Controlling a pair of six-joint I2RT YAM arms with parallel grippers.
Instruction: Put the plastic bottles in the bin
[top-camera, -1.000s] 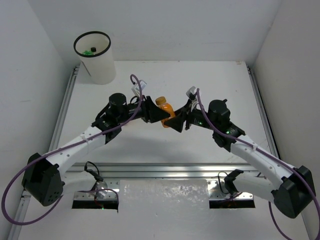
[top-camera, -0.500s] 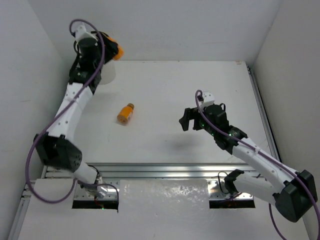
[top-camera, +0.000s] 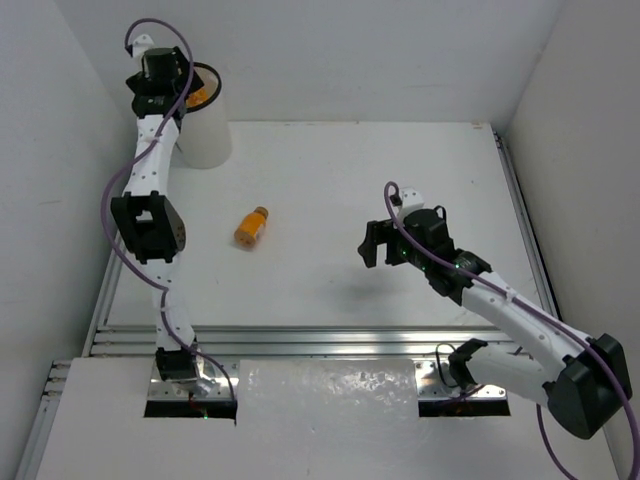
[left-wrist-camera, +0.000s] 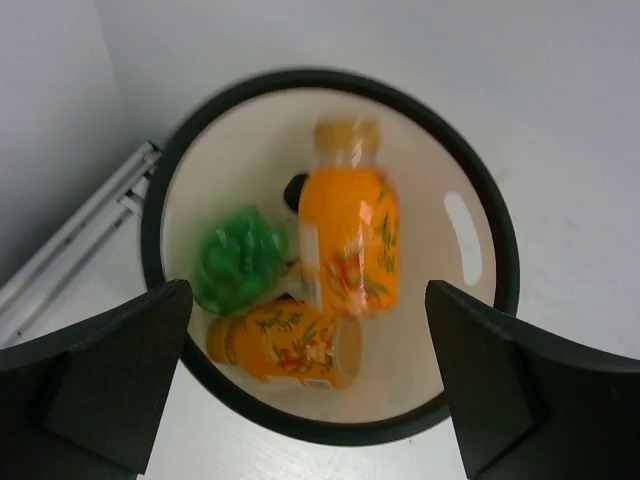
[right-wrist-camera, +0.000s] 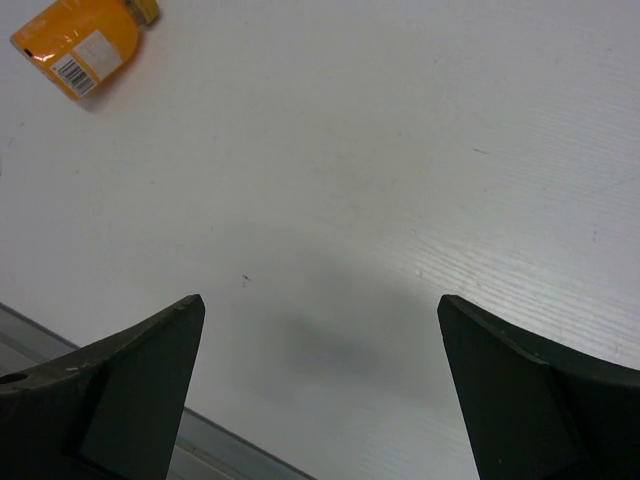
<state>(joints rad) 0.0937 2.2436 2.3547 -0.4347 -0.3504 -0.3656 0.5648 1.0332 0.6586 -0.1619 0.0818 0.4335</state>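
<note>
White surface (top-camera: 330, 160) carries one orange bottle (top-camera: 251, 226) lying on its side, well apart from the bin (top-camera: 207, 140) in the far left corner. Left fingers (left-wrist-camera: 110, 380) gape wide and empty over the bin, where other bottles (left-wrist-camera: 345, 240) lie; right fingers (right-wrist-camera: 120, 390) are spread wide, holding nothing. The orange bottle is probably light, smooth and slightly squashy, best gripped across its labelled middle.

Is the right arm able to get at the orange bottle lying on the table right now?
Probably yes. The right gripper hangs open over bare table, nothing lies between it and the orange bottle, and the left arm is away over the bin.
</note>
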